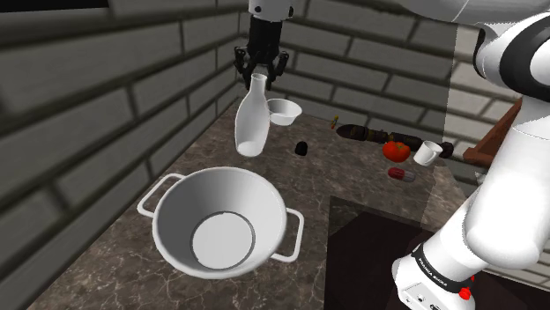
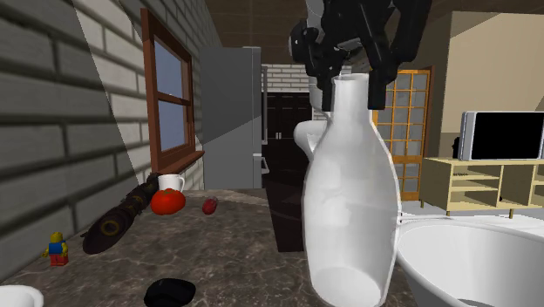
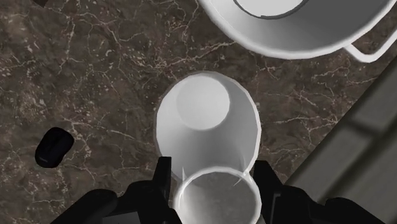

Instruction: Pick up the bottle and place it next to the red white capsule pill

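Observation:
A plain white bottle hangs in the air above the dark marble counter, tilted a little. My black gripper is shut on its neck from above. In the second exterior view the bottle looms large with the gripper clasping its top. In the wrist view both fingers press the rim of the bottle. The red and white capsule pill lies on the counter towards the shoulder view's right, near a red tomato; the pill is small and far off in the second exterior view.
A big white two-handled pot sits in front of the bottle. A small white bowl, a black lump, a white cup and a dark long object lie further back. A brick wall runs along the counter.

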Robot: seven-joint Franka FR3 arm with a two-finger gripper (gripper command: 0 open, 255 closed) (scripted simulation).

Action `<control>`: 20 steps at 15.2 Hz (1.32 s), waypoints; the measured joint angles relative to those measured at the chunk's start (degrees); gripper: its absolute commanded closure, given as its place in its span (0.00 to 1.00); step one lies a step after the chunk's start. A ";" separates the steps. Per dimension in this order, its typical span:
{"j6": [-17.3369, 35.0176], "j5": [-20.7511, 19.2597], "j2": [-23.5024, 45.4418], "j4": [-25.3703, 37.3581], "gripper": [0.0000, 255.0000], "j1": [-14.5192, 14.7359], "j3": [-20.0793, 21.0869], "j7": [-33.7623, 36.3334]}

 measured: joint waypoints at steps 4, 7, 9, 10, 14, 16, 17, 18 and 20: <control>-0.05 2.44 -6.71 -6.26 1.00 -3.52 -1.33 -4.57; -1.01 4.01 -11.24 -9.54 1.00 -5.99 -2.91 -8.57; -1.47 4.84 -13.94 -11.68 1.00 -7.41 -4.08 -11.16; -1.71 5.16 -15.06 -12.49 1.00 -8.00 -4.63 -12.32; -3.50 6.16 -19.54 -15.06 1.00 -10.36 -7.25 -17.34; -4.85 6.39 -21.28 -15.43 1.00 -11.46 -8.67 -19.88; -5.22 6.53 -22.46 -16.25 1.00 -12.03 -9.45 -21.23; -6.17 6.52 -22.89 -15.74 1.00 -12.55 -10.16 -22.43; -6.98 6.56 -24.46 -16.54 1.00 -13.64 -11.77 -25.13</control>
